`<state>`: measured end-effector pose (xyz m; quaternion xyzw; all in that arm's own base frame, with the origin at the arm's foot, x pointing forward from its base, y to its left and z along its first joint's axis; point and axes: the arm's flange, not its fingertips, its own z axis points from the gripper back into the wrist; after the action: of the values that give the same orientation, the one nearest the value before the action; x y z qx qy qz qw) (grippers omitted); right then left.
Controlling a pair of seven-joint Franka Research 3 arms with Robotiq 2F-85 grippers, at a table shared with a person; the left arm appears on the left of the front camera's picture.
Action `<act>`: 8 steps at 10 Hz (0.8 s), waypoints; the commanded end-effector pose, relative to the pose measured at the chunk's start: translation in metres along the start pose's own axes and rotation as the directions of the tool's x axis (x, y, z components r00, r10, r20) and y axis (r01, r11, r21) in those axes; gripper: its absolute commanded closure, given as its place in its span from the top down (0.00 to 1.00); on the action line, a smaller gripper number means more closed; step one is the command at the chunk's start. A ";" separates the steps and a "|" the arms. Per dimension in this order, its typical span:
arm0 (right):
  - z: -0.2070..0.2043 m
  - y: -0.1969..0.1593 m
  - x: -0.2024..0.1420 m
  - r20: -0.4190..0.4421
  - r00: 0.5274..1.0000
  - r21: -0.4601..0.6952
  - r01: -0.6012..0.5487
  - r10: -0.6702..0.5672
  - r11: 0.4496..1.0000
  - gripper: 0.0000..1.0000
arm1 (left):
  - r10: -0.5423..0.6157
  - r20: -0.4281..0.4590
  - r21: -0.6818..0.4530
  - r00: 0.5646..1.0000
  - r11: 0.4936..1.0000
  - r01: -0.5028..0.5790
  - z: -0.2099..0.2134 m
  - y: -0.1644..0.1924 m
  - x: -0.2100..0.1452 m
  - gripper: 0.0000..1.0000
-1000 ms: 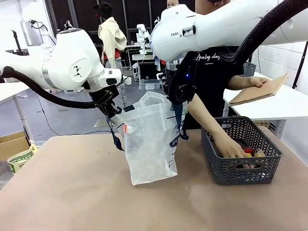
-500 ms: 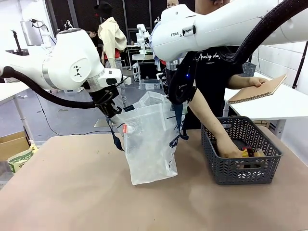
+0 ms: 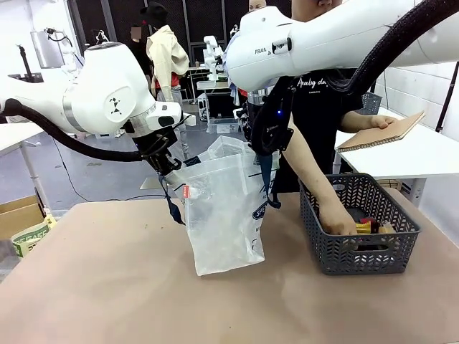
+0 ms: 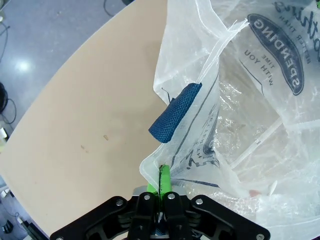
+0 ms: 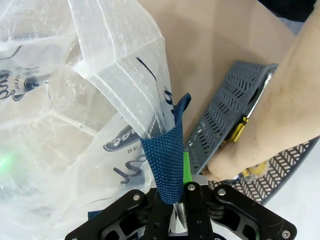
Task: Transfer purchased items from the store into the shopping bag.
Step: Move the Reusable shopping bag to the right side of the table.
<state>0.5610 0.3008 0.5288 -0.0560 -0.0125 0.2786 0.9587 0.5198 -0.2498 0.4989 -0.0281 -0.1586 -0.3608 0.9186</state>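
**Tan tabletop, bag held between two grippers**

Brown table [image 3: 107, 287], grey workshop floor beyond. The clear shopping bag [image 3: 226, 215] stands mid-table. Its oval logo reads "SPENDING TIME WITH YOU", and the script below is too crumpled to read. The left gripper [image 4: 161, 181] pinches the bag's rim and the right gripper [image 5: 181, 186] is clamped at its navy strap [image 5: 167, 160]. A person's hand [image 3: 336, 221] in the grey basket [image 3: 358, 254] half hides red and yellow items [image 3: 366, 226]. A brown notebook [image 3: 380, 132] is held above.
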 end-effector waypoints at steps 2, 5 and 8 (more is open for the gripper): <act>0.000 -0.002 0.000 0.002 1.000 0.001 0.003 -0.003 1.000 0.00 | 0.012 0.005 0.004 1.000 1.000 -0.012 0.001 0.001 -0.002 0.00; 0.000 -0.002 0.000 0.002 1.000 0.001 0.003 -0.003 1.000 0.00 | 0.012 0.005 0.004 1.000 1.000 -0.012 0.001 0.001 -0.002 0.00; 0.000 -0.002 -0.010 0.026 0.999 -0.038 -0.028 0.029 0.999 0.00 | -0.010 -0.035 0.001 0.999 1.000 0.010 -0.002 0.001 -0.001 0.00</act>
<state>0.5594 0.3017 0.5313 -0.0572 -0.0156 0.2806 0.9580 0.5194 -0.2497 0.4978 -0.0278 -0.1552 -0.3613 0.9190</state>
